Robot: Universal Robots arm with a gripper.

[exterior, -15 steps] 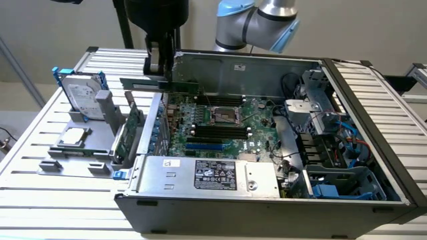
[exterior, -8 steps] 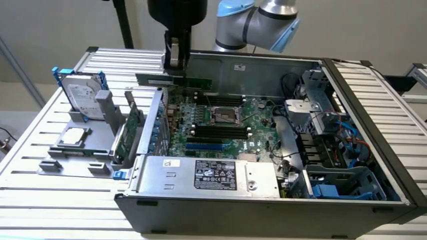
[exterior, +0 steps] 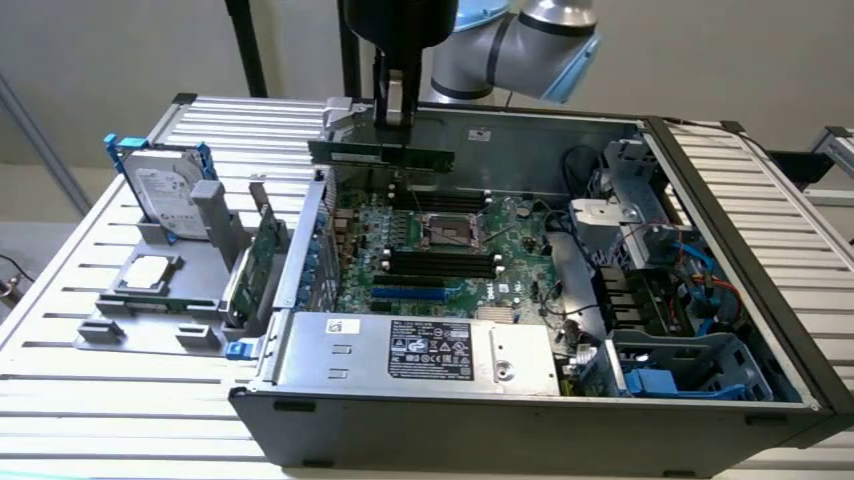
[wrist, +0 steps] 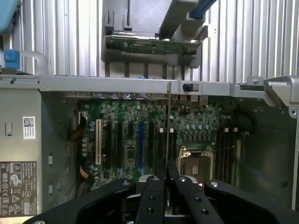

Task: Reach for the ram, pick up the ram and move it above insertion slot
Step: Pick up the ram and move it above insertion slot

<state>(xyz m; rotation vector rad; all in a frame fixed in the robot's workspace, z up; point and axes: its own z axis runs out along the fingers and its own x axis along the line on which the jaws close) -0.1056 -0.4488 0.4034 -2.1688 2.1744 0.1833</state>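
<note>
The ram (exterior: 380,154), a thin green stick, hangs level above the open computer case, over the far part of the motherboard. My gripper (exterior: 395,125) comes down from above and is shut on the ram's upper edge. In the wrist view the ram (wrist: 167,126) appears edge-on as a thin line running out from between the black fingers (wrist: 152,186). Black insertion slots (exterior: 434,263) lie in parallel on the near side of the processor socket (exterior: 447,232), below and nearer than the ram. In the wrist view, slots (wrist: 156,142) flank the ram's edge.
A hard drive (exterior: 167,190), a wider green expansion card (exterior: 260,255) and a processor (exterior: 147,272) stand in grey holders at the exterior view's left. The power supply (exterior: 414,350) fills the case's near side. Drive bays and blue cables (exterior: 681,300) crowd the right.
</note>
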